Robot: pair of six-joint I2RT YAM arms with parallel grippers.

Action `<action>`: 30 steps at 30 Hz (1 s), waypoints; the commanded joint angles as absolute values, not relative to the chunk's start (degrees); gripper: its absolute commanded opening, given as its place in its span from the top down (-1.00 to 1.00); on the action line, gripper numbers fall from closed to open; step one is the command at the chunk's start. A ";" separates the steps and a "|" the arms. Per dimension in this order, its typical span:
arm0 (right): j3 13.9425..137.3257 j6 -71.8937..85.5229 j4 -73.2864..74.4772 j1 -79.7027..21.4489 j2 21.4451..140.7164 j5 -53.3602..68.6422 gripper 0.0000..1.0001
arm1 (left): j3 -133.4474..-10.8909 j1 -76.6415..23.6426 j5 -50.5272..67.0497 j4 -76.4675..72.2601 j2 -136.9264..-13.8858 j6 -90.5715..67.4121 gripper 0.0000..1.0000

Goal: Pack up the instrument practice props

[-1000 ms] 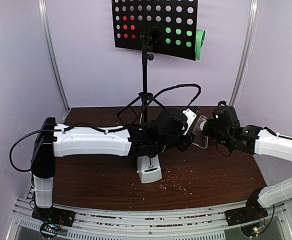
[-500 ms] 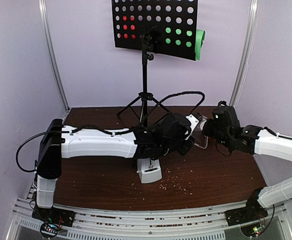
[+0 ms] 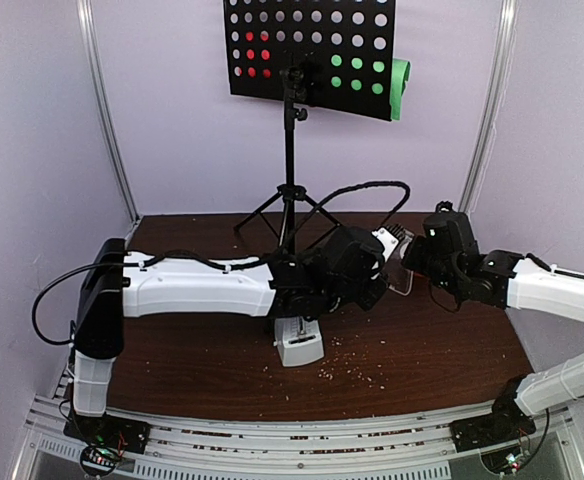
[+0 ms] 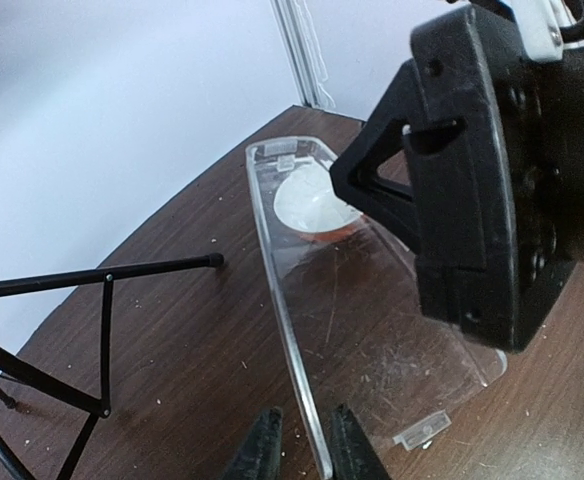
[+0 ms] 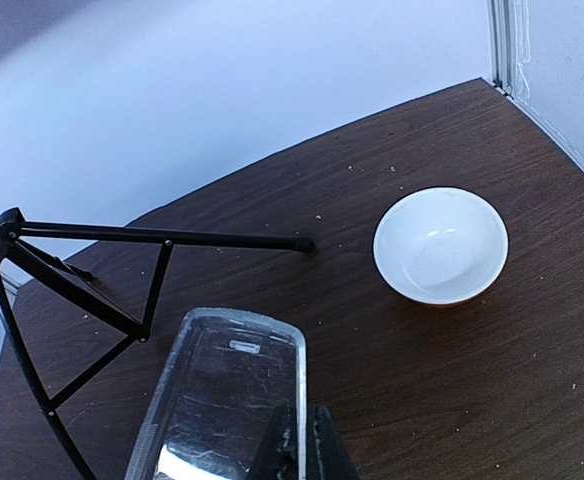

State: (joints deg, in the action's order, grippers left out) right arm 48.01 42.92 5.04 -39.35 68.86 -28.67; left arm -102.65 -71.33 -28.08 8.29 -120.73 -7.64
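Right gripper (image 5: 300, 432) is clamping the clear cover (image 5: 222, 395) at its edge. Left gripper (image 4: 307, 432) is straddling the rim with jaws narrow; I cannot tell if it grips.

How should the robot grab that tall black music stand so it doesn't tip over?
On the music stand, probably the thin upright pole, low down above the tripod legs, coming in level from the front. The pole is slim enough for two fingers. The holey top plate is too wide, and a low grip should wobble less.

No legible text, label, brand or number on music stand (image 3: 310, 55), clear cover (image 4: 372, 330) or bowl (image 5: 439, 245).
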 commanded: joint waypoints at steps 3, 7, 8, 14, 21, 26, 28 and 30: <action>47.16 43.00 5.13 -39.30 69.29 -28.17 1.00 | -104.80 -70.93 -30.07 6.86 -122.10 -8.00 0.78; 47.19 42.98 4.84 -39.29 69.43 -27.90 1.00 | -105.07 -70.93 -30.27 6.62 -122.23 -8.35 0.99; 47.15 42.98 4.79 -39.31 69.49 -27.77 1.00 | -105.11 -70.93 -30.44 6.53 -122.18 -8.37 1.00; 47.28 42.36 4.43 -39.29 68.65 -26.68 0.89 | -105.51 -70.88 -30.97 6.42 -122.27 -8.44 1.00; 42.37 37.84 -2.18 -39.26 59.52 -24.84 -0.31 | -103.06 -68.65 -26.52 5.87 -119.42 -11.88 1.00; 38.08 33.75 -10.86 -39.00 51.65 -18.78 -0.78 | -95.17 -65.83 -17.58 0.09 -112.22 -15.88 1.00; 36.42 32.58 -14.79 -38.70 49.31 -15.21 -0.85 | -90.68 -63.68 -10.71 -3.81 -108.83 -18.98 1.00; 34.92 32.04 -19.12 -38.14 46.98 -10.93 -0.90 | -85.10 -61.83 -4.51 -9.00 -105.18 -21.19 1.00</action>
State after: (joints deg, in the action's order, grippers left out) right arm 37.67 35.48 -8.40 -39.05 50.89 -19.75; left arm -91.81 -65.69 -18.15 3.64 -114.04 -14.87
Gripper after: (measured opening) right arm 0.931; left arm 0.027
